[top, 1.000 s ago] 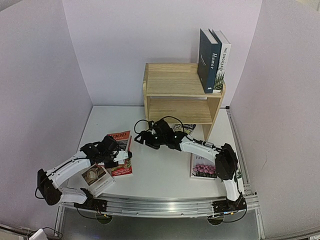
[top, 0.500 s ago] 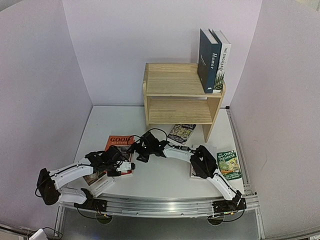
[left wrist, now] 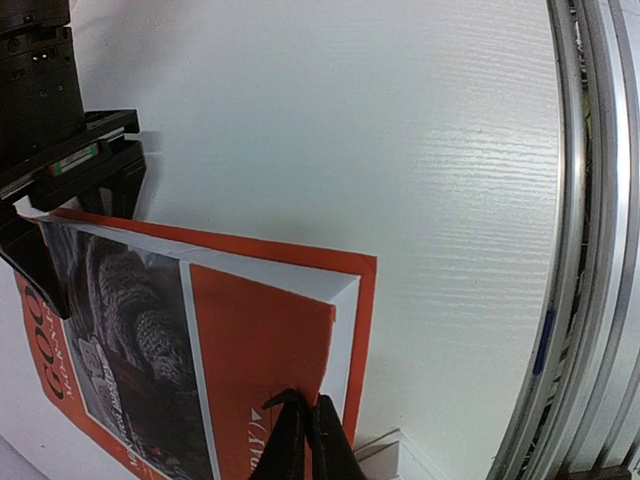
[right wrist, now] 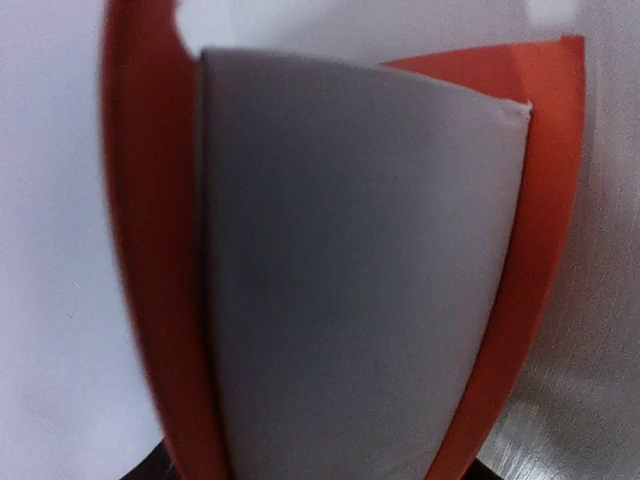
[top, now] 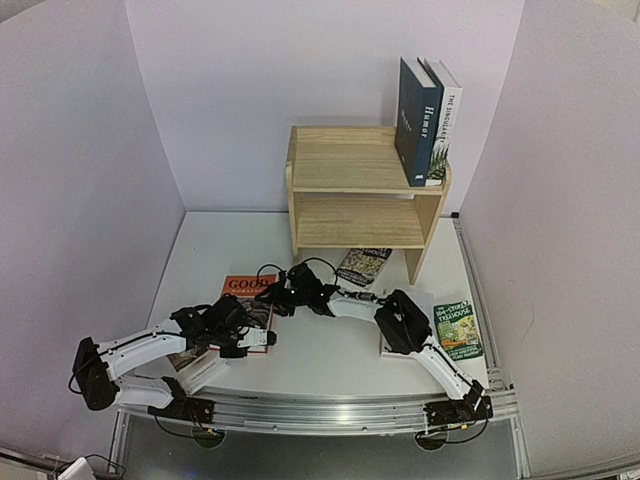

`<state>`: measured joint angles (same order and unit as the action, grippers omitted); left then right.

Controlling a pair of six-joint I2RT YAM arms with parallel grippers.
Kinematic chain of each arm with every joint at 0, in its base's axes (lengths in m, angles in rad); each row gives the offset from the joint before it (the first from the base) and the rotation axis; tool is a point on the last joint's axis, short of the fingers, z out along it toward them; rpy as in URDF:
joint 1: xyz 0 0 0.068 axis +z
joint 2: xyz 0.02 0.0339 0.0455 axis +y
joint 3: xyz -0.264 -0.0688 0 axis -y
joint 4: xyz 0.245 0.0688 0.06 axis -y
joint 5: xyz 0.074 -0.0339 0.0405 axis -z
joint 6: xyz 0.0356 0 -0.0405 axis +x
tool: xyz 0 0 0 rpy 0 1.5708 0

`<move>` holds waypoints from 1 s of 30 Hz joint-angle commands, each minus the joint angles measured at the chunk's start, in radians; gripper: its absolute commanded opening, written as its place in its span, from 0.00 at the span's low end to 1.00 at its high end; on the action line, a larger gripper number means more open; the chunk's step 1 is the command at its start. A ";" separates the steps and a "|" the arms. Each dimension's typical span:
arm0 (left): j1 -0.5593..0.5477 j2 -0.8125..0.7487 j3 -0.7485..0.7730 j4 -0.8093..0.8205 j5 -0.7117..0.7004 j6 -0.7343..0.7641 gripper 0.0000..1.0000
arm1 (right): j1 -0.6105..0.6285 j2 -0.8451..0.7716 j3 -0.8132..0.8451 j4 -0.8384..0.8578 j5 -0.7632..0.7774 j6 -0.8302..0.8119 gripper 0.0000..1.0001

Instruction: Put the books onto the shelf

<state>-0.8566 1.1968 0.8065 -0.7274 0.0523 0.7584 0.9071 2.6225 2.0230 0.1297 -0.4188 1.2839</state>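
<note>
Orange book (left wrist: 262, 345) now sits between the right fingers (left wrist: 120, 180), which have narrowed, grip unclear; left fingers (left wrist: 288, 450) clenched beside it, so lifting looks near.

table (top: 320, 348): is carrying the shelf and several loose books
shelf (top: 345, 165): is standing at the table's far side
shelf top, right end: dark blue book (top: 416, 115) and white book (top: 449, 120) are standing upright, touching
orange book (top: 245, 292): is lying left of centre
patterned book (top: 362, 265): is lying just before the shelf
green book (top: 457, 328): is lying near the right edge
</note>
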 commanded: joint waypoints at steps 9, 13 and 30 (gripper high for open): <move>0.016 -0.089 0.122 -0.112 0.054 -0.051 0.95 | -0.004 -0.172 -0.179 0.093 -0.096 -0.140 0.17; 0.096 -0.170 0.242 -0.174 0.101 -0.143 1.00 | 0.001 -0.286 -0.233 0.084 -0.109 -0.296 0.15; 0.285 0.026 0.730 -0.426 0.282 -0.402 1.00 | 0.050 -0.836 -0.432 -0.341 -0.168 -1.082 0.16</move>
<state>-0.5758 1.1815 1.4216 -1.0478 0.2387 0.3904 0.9515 1.9185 1.6304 -0.1221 -0.5363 0.4473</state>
